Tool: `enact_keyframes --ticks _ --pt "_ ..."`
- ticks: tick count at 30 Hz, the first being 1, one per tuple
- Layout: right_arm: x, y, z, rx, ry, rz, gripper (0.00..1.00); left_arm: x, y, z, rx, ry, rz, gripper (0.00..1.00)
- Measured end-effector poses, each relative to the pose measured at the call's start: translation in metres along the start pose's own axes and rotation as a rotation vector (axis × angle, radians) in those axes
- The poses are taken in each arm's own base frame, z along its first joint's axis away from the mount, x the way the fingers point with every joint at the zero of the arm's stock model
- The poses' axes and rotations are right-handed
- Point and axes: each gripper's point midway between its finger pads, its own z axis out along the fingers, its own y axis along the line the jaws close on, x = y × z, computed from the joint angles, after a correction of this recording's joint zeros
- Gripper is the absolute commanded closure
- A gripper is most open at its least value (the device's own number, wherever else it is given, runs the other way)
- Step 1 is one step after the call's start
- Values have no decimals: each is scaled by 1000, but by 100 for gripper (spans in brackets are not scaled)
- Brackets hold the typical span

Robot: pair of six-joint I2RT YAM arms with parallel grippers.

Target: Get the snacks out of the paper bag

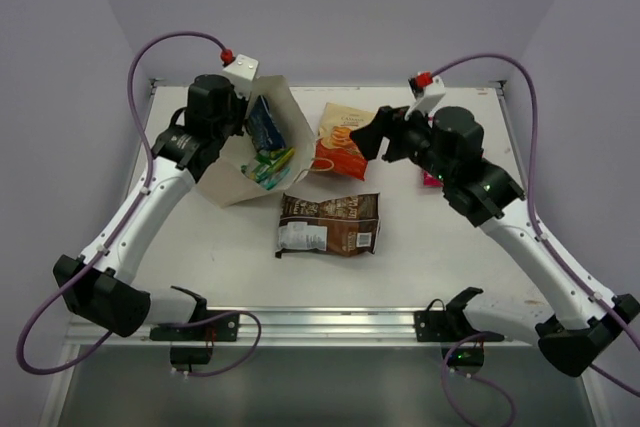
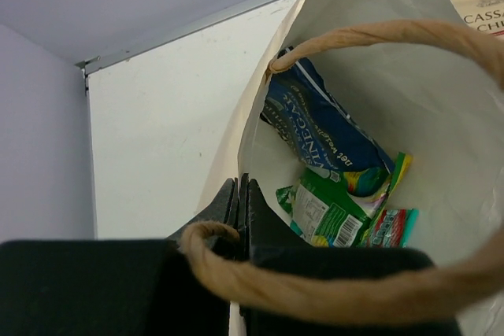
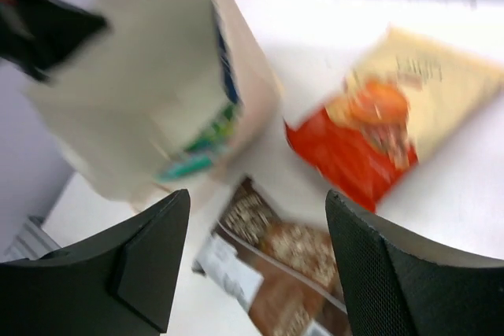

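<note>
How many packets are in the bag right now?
3 visible: blue packet leaning on the wall of the bag, green packet below it, teal packet beside the green. More may be hidden underneath.

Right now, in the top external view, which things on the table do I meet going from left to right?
paper bag → orange-and-cream chips → pink packet, only partly visible. The long brown packet lies nearer and spans the bag and the chips, so I leave it out.

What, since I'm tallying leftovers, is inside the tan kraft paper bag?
A dark blue crinkly packet, a small green packet and a teal candy pack. Anything beneath them is covered.
</note>
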Motion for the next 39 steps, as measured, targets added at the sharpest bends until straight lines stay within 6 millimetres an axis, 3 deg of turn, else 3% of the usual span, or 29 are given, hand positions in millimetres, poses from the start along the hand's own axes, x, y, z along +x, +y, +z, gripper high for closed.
enact_keyframes --ticks 2,5,8,10,14,19,25,32,34,39 --pt "-58 36 -4 -82 -118 -60 29 -2 -3 -4 13 -7 0 100" --pt "-83 68 4 -157 -156 -110 31 -4 -7 -10 31 -16 1 100" --pt "-91 98 35 -223 -138 -160 33 -5 -13 -14 52 -19 -1 100" --pt "-74 108 68 -243 -83 -189 34 -5 -18 -15 67 -20 -8 100" --pt "-10 110 125 -244 76 -229 35 -5 -26 -17 92 -19 -15 100" --pt "55 98 170 -200 194 -244 31 -4 -35 -20 120 -18 -27 100" --pt "81 73 211 -90 176 -245 26 -4 -40 -23 136 -14 -36 100" --pt "114 53 253 -41 169 -248 28 -1 -42 -24 148 -3 -32 100" --pt "127 48 262 -33 182 -252 32 0 -42 -25 153 0 -31 100" --pt "141 43 276 -28 188 -259 74 2 -44 -25 160 9 -29 100"
